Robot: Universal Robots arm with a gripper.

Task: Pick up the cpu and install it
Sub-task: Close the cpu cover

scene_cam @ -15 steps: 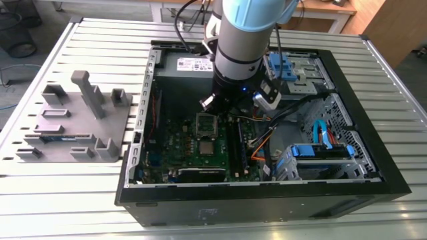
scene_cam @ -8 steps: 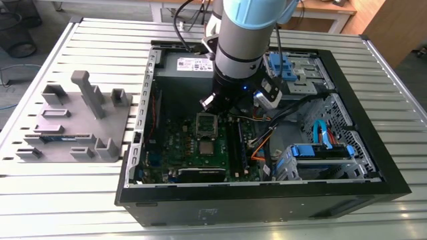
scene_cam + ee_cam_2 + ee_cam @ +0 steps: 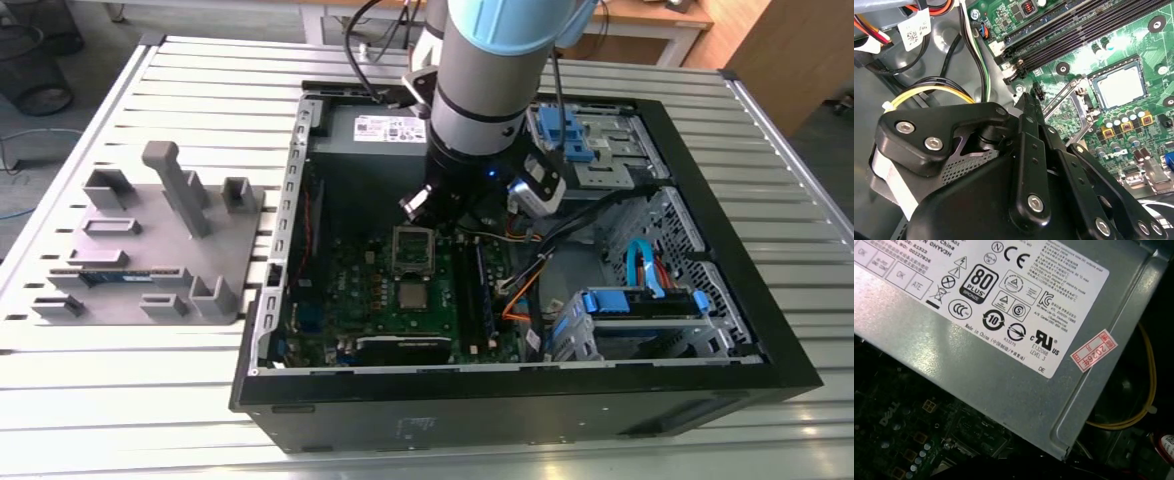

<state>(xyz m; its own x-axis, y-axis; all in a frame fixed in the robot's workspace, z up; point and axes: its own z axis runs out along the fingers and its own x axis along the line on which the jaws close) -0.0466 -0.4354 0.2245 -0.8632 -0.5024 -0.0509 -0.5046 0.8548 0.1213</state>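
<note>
The cpu (image 3: 412, 295) is a small shiny silver square lying flat in its socket on the green motherboard (image 3: 360, 300) inside the open computer case. In the second wrist view the cpu (image 3: 1118, 88) sits in the black socket frame, with a bare metal retention lever (image 3: 1066, 97) beside it. My black gripper (image 3: 457, 218) hangs over the board, a short way from the socket toward the case's back. In the second wrist view the gripper (image 3: 1026, 99) has its fingers drawn together to one tip with nothing between them, apart from the cpu.
A grey power supply (image 3: 1004, 365) with a white label fills the case's back (image 3: 387, 130). Black memory slots (image 3: 1069, 35) and loose cables (image 3: 929, 92) lie by the gripper. Blue drive bays (image 3: 641, 300) stand at the exterior view's right. A grey fixture rack (image 3: 147, 240) stands outside on the slatted table.
</note>
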